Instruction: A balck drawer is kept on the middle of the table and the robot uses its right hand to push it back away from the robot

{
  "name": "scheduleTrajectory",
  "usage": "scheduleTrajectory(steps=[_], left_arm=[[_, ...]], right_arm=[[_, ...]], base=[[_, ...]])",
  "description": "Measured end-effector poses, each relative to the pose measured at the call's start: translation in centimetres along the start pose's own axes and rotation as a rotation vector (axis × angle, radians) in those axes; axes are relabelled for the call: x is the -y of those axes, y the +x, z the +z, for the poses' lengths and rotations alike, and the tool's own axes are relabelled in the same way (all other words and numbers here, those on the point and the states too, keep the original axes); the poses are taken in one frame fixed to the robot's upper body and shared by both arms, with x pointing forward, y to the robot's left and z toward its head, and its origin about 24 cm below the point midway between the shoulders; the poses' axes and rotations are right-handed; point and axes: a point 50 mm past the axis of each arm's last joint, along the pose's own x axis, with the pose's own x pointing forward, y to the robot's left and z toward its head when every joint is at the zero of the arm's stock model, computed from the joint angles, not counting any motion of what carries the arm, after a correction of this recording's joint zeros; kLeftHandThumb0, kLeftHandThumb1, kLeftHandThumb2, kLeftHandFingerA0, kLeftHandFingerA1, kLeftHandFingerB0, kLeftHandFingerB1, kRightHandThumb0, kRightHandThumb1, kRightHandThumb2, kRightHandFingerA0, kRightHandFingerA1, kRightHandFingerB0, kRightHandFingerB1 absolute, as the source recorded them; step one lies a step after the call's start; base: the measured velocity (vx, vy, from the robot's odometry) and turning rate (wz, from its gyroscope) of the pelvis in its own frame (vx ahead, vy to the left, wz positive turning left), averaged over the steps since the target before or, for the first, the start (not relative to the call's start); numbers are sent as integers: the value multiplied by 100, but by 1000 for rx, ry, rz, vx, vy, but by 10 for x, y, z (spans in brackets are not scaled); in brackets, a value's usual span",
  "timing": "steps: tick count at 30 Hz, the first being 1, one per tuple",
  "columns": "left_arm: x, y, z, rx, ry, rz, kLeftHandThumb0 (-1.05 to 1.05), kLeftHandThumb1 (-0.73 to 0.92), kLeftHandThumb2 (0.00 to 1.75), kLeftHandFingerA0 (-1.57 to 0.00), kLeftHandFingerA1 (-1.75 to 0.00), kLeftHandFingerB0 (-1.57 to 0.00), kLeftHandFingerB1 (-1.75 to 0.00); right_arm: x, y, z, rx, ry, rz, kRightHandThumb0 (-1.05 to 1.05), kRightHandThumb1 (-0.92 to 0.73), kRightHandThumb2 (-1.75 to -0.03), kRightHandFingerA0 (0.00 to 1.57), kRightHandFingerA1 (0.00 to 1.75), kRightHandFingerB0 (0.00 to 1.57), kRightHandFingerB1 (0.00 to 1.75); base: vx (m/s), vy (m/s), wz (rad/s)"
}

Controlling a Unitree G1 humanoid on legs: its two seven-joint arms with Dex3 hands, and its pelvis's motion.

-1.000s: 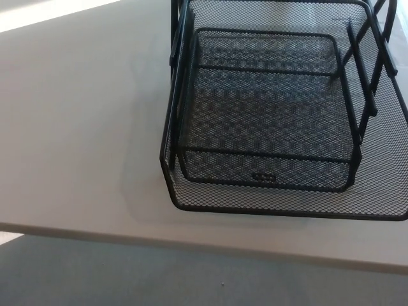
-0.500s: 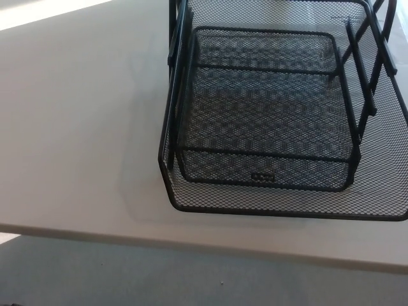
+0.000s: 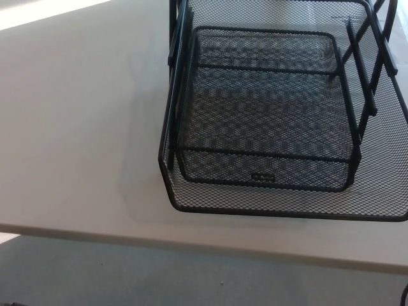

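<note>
Between one second ago and now, the whole head view shifts very slightly, so the black mesh drawer (image 3: 268, 115) sits a touch further left and a touch higher in the picture. Its front left corner now lies a little closer to the picture's left edge than it did a second ago. The near edge of the table (image 3: 76, 127) keeps the same line beneath it, so this reads as a small camera move and not a push on the drawer. A thin dark sliver now shows at the bottom right corner of the picture; what it is cannot be told.
</note>
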Motion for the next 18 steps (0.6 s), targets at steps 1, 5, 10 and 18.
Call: scheduleTrajectory(steps=[1, 5, 10, 18], left_arm=[[0, 0, 0, -1, 0, 0, -55, 75, 63, -49, -38, -36, -33], [0, 0, 0, -1, 0, -1, -55, 75, 63, -48, -38, -36, -33], [0, 0, -1, -3, -1, -2, -57, 75, 63, -48, -37, -35, -33], [-1, 0, 1, 3, 6, -10, -56, 71, 63, -48, -38, -34, -33]], right_arm=[[0, -1, 7, 31, -5, 15, -56, -76, -64, 46, 41, 38, 36], [-1, -5, 29, 123, -18, 74, -57, -80, -64, 46, 40, 39, 35], [-1, -10, 54, 227, -37, 146, -56, -77, -65, 43, 40, 36, 35], [5, -28, 93, 375, -115, 239, -56, -82, -66, 40, 42, 33, 34]], base=[[0, 0, 0], [0, 0, 0], [0, 0, 0], [0, 0, 0]])
